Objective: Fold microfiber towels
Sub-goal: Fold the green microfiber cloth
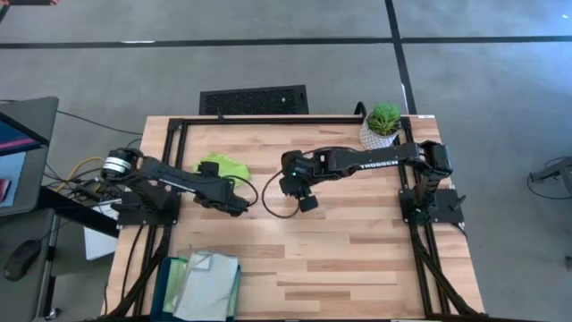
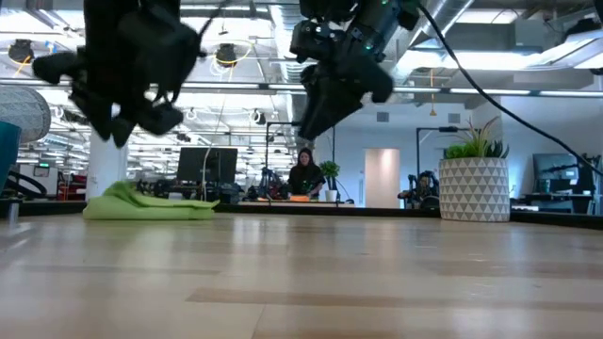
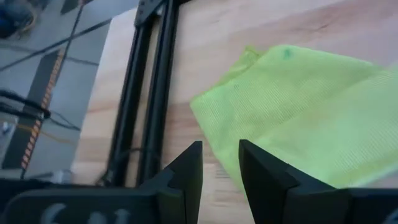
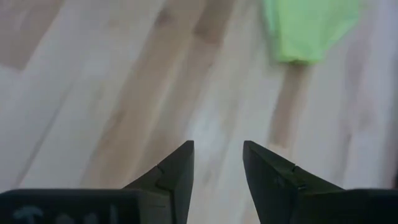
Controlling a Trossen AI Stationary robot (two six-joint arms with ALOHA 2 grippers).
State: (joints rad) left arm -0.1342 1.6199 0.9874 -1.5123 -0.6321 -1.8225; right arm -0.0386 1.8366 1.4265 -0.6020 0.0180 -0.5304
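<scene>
A lime green towel [image 1: 223, 166] lies loosely crumpled on the wooden table, toward the far left. It also shows in the low view [image 2: 146, 203], the left wrist view [image 3: 305, 112] and the right wrist view [image 4: 308, 25]. My left gripper [image 1: 238, 205] hangs open and empty above the table, just near-side of the towel [image 3: 221, 158]. My right gripper [image 1: 304, 199] hangs open and empty over bare wood at mid-table [image 4: 217, 162]. Pale green towels [image 1: 207, 283] lie in a teal bin [image 1: 167, 284] at the near left. No yellow towel shows.
A potted plant [image 1: 382, 125] in a white patterned pot [image 2: 474, 188] stands at the far right corner. A black frame rail [image 3: 146, 93] runs along the table's left edge. Bare wood [image 1: 357, 250] spreads over the middle and near right.
</scene>
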